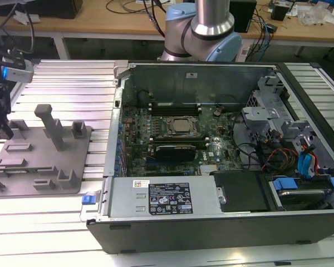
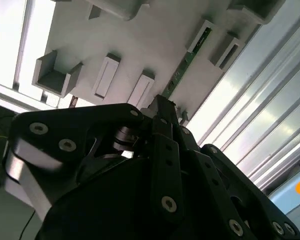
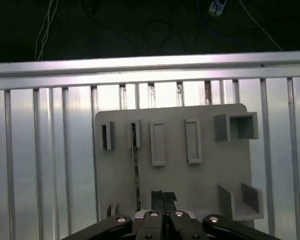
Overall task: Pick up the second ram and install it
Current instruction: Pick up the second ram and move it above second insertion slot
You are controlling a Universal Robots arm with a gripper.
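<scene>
gripper (image 1: pixel 5 132) at exterior view's left edge, by grey fixture plate (image 1: pixel 22 172) | jaws drawn narrow, nothing between them | second ram (image 3: pixel 136 170) standing on edge in a plate slot, just beside the fingertips (image 3: pixel 157 196) | open computer case (image 1: pixel 211 222) on exterior view's right

Raised blocks (image 3: pixel 158 143) and a tall post (image 1: pixel 49 123) stood on the grey tray (image 3: pixel 205 180), the blocks just beside the ram (image 3: pixel 136 170).
</scene>
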